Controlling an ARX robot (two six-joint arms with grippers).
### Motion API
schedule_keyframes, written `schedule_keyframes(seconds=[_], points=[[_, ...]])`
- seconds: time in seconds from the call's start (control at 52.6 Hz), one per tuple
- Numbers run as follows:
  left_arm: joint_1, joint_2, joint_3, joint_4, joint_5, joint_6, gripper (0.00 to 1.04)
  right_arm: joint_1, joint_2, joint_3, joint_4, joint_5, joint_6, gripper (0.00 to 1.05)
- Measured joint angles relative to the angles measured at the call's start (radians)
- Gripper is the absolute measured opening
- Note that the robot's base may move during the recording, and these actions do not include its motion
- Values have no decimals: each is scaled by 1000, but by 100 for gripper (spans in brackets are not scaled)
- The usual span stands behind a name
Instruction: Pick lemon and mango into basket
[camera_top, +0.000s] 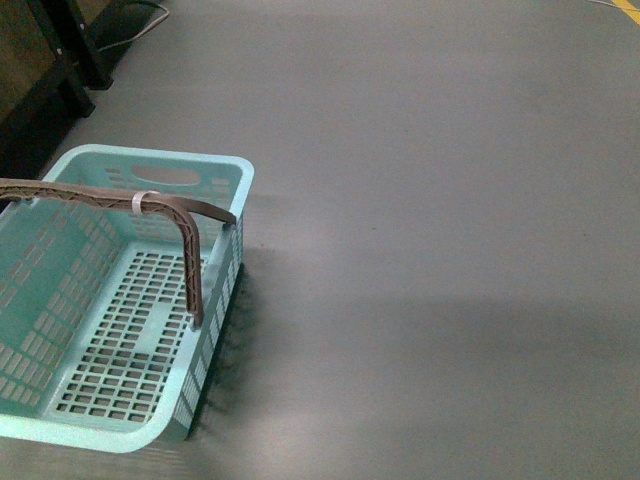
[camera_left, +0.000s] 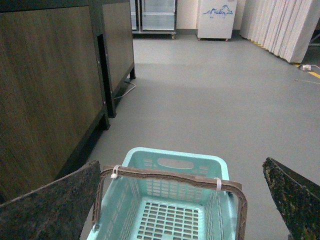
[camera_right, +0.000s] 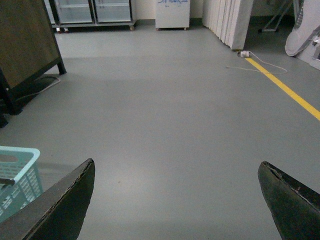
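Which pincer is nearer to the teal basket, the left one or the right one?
Left. The left pincer hangs open over the basket; the right pincer is off beside it, over the floor, with only a basket corner in view.

Front view: from the robot's body, tilted steeply down at the floor (camera_top: 450, 200), basket (camera_top: 110, 172) close at lower left. Left wrist view: low, facing forward over that basket, cabinet (camera_left: 45, 90) alongside. Right wrist view: low, forward, catches just the basket's corner.

basket (camera_top: 60, 300): on grey floor (camera_top: 450, 200) | handle (camera_top: 185, 225): raised
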Motion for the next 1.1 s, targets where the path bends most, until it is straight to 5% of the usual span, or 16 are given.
schedule_keyframes(seconds=[0.931,0.95,1.007,1.102], points=[[0,0,0,0,0,0,98,0,0,0,0,0,0,96],[-10,8,3,-11,-35,-13,98,0,0,0,0,0,0,96],[-142,153,73,-193,-436,-156,98,0,0,0,0,1,0,96],[-180,309,88,-228,-758,-327,98,0,0,0,0,1,0,96]])
